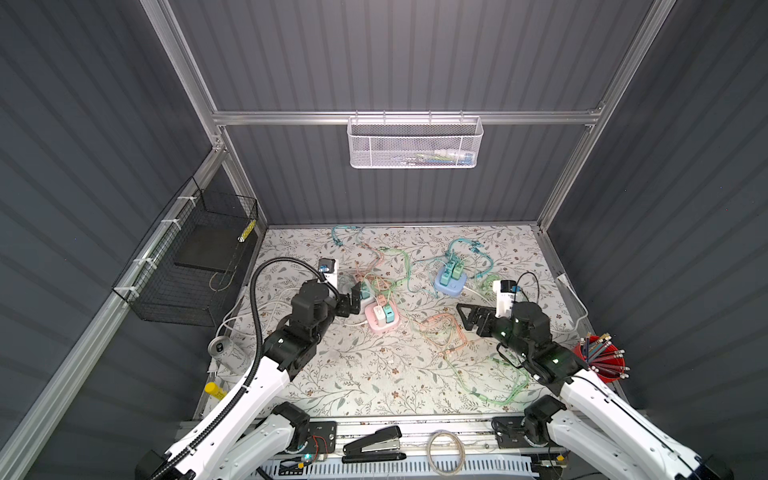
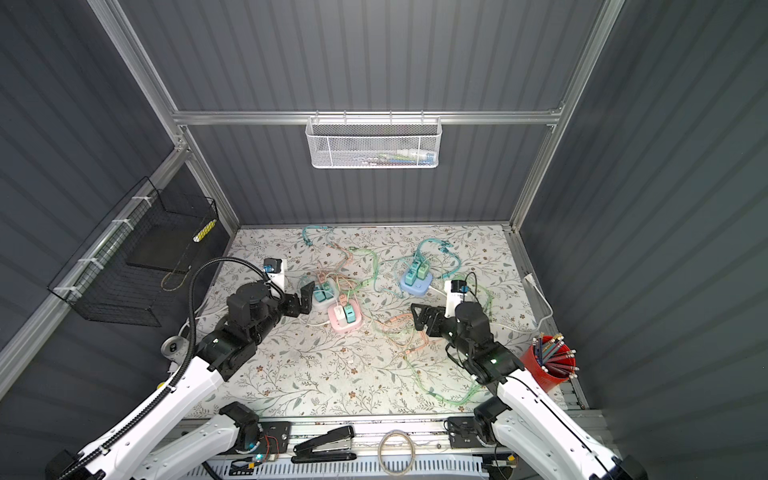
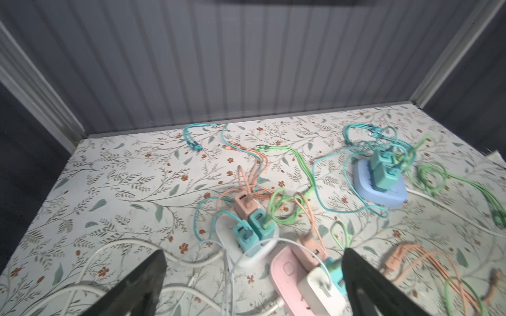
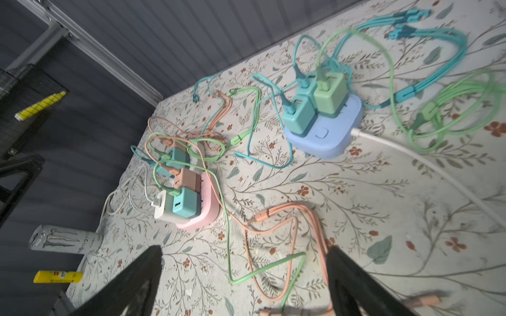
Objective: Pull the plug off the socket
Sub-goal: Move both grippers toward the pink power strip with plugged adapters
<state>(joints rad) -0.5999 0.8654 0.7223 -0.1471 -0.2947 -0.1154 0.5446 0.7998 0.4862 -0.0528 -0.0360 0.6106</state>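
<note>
Now the left claw [image 1: 354, 299] is gaping wide beside the pink socket [image 1: 375, 328] and its plugs [image 1: 383, 313]; the right claw [image 1: 467, 318] is hovering wide, empty, above orange cables [image 4: 284, 210].

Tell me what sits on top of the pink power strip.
On the pink power strip stand a white charger, a teal charger and a brown charger. The sockets beneath them are covered.

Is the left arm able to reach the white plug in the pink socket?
Probably yes: the open left gripper sits right beside the white plug, with only loose cables nearby.
</note>
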